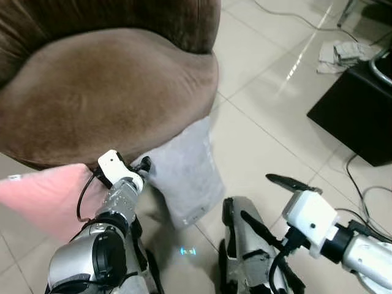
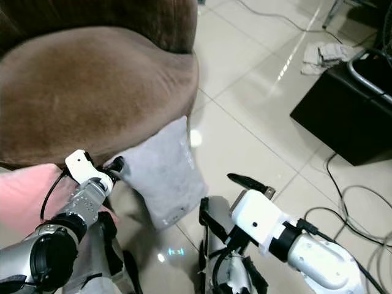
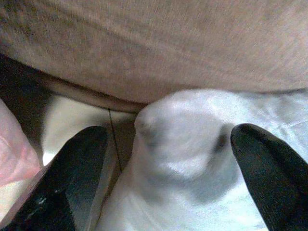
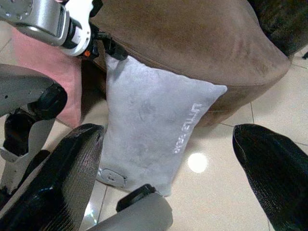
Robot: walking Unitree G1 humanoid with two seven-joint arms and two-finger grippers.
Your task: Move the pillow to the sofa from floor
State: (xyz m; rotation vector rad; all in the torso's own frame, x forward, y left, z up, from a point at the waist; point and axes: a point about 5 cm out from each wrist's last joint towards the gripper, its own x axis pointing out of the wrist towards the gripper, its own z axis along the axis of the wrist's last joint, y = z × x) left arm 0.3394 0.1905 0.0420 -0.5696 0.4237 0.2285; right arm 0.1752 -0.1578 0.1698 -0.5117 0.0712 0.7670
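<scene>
The left gripper [image 3: 168, 159] stood spread around the grey pillow's [image 1: 184, 171] upper corner, its grip uncertain. The right gripper [image 4: 168, 192] hung released at lower right. The pillow's top edge leaned against the sofa.

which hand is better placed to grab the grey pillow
Left. The left hand is open astride the grey pillow's top corner by the sofa. The right hand hovers open, apart from it.

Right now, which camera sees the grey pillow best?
The right wrist view: the whole grey pillow shows, leaning on the brown sofa, lettering visible. Both eye views show it from above, with the left tool at its top corner. The left wrist view shows that corner close up between the open fingers.
</scene>
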